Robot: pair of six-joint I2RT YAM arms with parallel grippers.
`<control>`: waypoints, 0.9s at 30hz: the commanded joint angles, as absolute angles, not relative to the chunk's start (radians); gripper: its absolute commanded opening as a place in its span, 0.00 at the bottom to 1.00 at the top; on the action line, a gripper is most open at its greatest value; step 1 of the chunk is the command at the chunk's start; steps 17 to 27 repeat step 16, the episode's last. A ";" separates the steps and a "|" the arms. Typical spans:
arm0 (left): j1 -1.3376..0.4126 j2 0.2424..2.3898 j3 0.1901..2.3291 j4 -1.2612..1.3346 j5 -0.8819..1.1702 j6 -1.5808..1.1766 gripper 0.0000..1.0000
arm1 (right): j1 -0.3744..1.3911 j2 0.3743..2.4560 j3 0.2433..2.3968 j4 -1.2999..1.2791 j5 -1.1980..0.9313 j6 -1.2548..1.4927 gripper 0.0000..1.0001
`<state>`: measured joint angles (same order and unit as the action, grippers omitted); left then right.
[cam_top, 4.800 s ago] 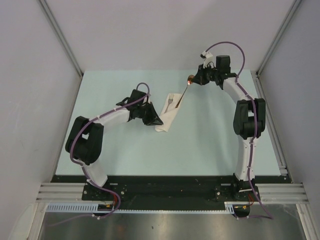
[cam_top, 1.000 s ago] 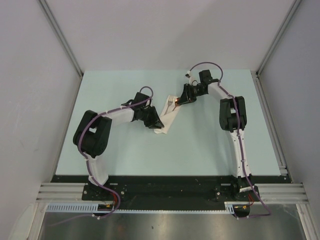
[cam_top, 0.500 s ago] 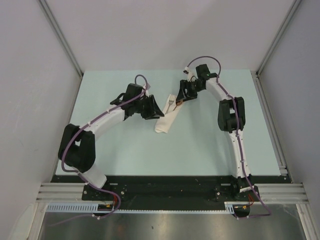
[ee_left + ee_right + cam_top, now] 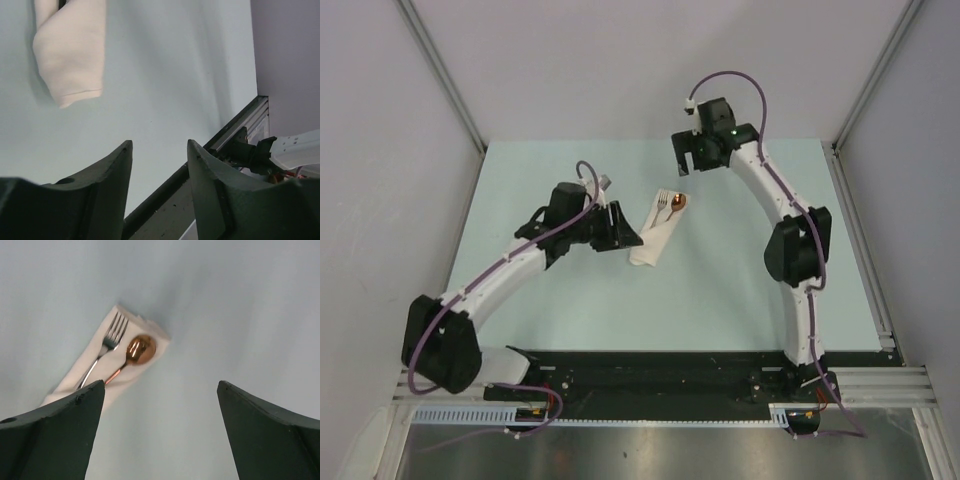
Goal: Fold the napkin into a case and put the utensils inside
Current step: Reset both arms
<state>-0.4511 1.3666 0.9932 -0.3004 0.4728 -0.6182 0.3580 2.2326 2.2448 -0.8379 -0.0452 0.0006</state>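
Observation:
The cream-white napkin [image 4: 651,238] lies folded as a narrow case near the middle of the table, slanting up to the right. From its upper end stick out the utensils: a silver fork [image 4: 662,201] and the copper bowl of a spoon [image 4: 677,203]. The right wrist view shows the napkin [image 4: 91,354], fork [image 4: 111,336] and spoon [image 4: 140,349] side by side. My left gripper [image 4: 628,234] sits just left of the napkin, open and empty [image 4: 160,145]; the napkin's lower end [image 4: 70,50] lies beyond its fingertips. My right gripper [image 4: 686,158] hovers above and behind the utensils, wide open and empty [image 4: 161,385].
The pale green table [image 4: 740,280] is walled by grey panels on both sides and at the back. A black rail [image 4: 650,365] with the arm bases runs along the near edge; this rail [image 4: 235,142] also shows in the left wrist view.
My right gripper has let go of the spoon, opened wide and lifted back; the spoon now rests beside the fork. My left gripper has opened and drawn back left off the napkin.

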 commanded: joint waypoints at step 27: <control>-0.735 0.913 0.695 0.104 0.371 -0.561 0.70 | 0.889 1.116 0.763 -0.092 0.414 0.627 1.00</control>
